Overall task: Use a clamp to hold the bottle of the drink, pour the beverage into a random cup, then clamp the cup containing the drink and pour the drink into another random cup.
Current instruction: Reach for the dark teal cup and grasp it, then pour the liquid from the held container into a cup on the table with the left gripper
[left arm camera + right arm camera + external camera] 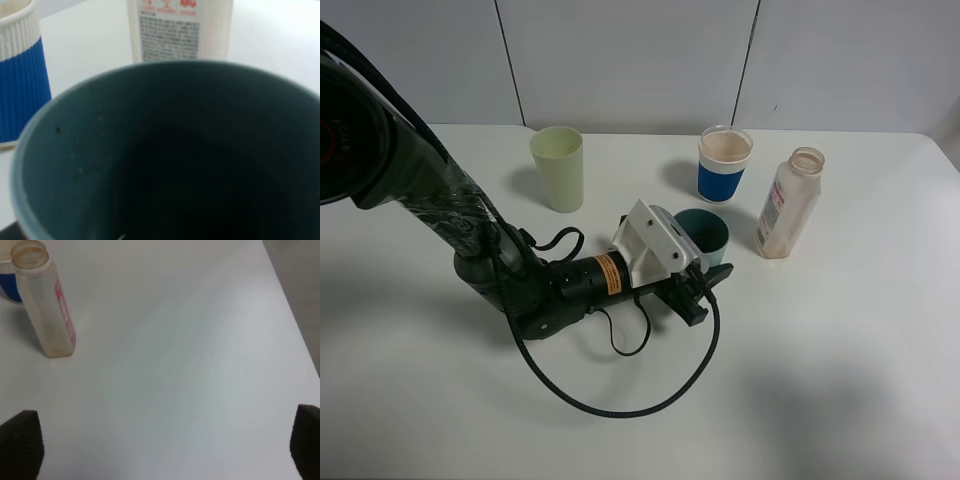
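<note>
The teal-green cup (704,232) stands at the table's middle, and its dark inside (165,165) fills the left wrist view. Whether the beverage is in it I cannot tell. My left gripper (708,286), black with a white block, lies low against the cup's near side, its fingers shut around the lower wall. To the right stands the uncapped bottle (787,205) (180,30) (47,305), looking almost empty. The pale yellow-green cup (558,168) stands at the back left. My right gripper (162,445) hangs open above bare table near the bottle and holds nothing.
A blue-banded white cup (724,165) (20,85) stands just behind the teal cup, left of the bottle. The left arm's black cable (620,405) loops over the near table. The table's right edge (295,325) runs close to the right gripper.
</note>
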You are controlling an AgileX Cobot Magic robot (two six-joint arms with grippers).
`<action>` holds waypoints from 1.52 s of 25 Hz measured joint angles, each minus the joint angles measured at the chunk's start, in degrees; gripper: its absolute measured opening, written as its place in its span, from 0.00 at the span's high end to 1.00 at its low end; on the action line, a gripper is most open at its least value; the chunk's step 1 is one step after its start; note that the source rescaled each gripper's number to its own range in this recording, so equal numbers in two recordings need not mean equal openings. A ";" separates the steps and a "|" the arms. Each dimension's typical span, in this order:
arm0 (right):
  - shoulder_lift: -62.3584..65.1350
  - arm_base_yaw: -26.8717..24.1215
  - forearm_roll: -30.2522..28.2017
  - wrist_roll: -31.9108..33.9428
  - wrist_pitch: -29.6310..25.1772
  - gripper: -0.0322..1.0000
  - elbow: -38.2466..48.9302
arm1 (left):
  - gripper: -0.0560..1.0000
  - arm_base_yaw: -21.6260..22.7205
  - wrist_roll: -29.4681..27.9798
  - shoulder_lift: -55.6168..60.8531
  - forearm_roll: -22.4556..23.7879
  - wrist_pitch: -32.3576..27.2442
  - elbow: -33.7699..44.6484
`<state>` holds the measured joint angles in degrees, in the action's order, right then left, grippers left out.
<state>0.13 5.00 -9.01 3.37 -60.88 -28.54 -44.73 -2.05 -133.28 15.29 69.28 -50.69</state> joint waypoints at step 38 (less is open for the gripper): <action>0.00 0.00 0.00 0.00 0.00 0.00 0.00 | 0.93 33.47 0.06 23.06 6.73 -0.51 26.27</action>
<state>0.13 5.00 -9.01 3.37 -60.88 -28.54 -11.26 -1.99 -110.21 22.01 68.77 -24.41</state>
